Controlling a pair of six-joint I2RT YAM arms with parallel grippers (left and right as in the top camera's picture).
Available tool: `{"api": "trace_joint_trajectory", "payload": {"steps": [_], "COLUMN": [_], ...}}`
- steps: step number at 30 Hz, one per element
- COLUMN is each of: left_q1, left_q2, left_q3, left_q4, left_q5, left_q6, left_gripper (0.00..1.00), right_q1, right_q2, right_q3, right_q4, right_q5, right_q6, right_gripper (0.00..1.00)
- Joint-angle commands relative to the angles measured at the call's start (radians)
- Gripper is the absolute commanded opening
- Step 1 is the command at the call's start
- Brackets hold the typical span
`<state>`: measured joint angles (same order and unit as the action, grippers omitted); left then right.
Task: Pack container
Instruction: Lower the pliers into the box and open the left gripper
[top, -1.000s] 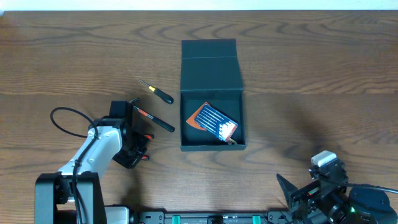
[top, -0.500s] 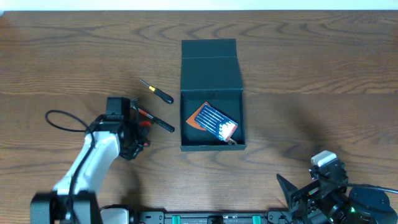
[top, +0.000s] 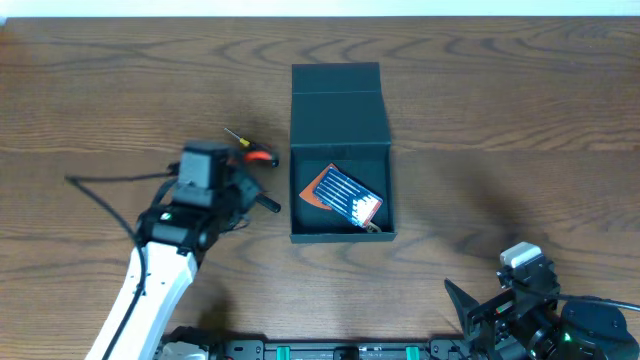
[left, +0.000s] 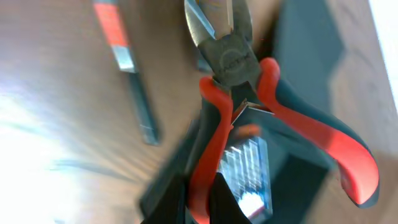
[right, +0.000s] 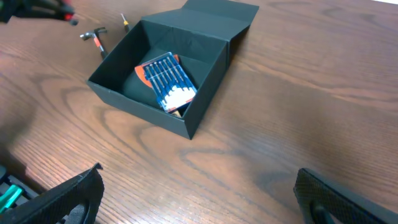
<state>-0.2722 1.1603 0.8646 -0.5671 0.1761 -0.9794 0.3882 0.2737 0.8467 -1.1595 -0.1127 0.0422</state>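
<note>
The dark teal-black container (top: 340, 237) stands open at the table's middle, lid flap (top: 337, 105) folded back; it also shows in the right wrist view (right: 200, 115). A small blue flat pack (top: 347, 196) lies tilted inside it. My left gripper (top: 222, 180) is shut on one handle of red-handled pliers (left: 249, 93), held above the table just left of the container. The fingers (left: 208, 202) clamp the left handle. My right gripper (right: 199, 199) is open and empty over bare wood at the front right.
A black tool with a red band (left: 124, 62) lies on the wood under my left gripper, its end showing in the overhead view (top: 268, 204). A thin screwdriver with a yellow tip (top: 233, 134) lies left of the container. A cable (top: 100, 182) trails from the left arm.
My left arm has risen and swung towards the far right, carrying the pliers from the table nearer the container. The right arm has not moved.
</note>
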Motion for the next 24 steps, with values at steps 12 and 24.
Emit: {"api": "trace_joint_trajectory", "payload": {"steps": [12,24], "left_q1": [-0.341,-0.362], "left_q2": [0.386,0.613], "left_q3": [0.259,0.260], "left_q4": [0.005,0.005], "left_q5": [-0.042,0.105], "left_q6": [-0.344,-0.392], "left_gripper": [0.06,0.06], "right_q1": [-0.008,-0.008], "right_q2": [-0.003,-0.003], "right_q3": [0.000,0.000], "right_q4": [0.000,0.000], "right_q5": [0.000,0.000], "right_q6": [0.013,0.013], "right_gripper": [0.99,0.99]}}
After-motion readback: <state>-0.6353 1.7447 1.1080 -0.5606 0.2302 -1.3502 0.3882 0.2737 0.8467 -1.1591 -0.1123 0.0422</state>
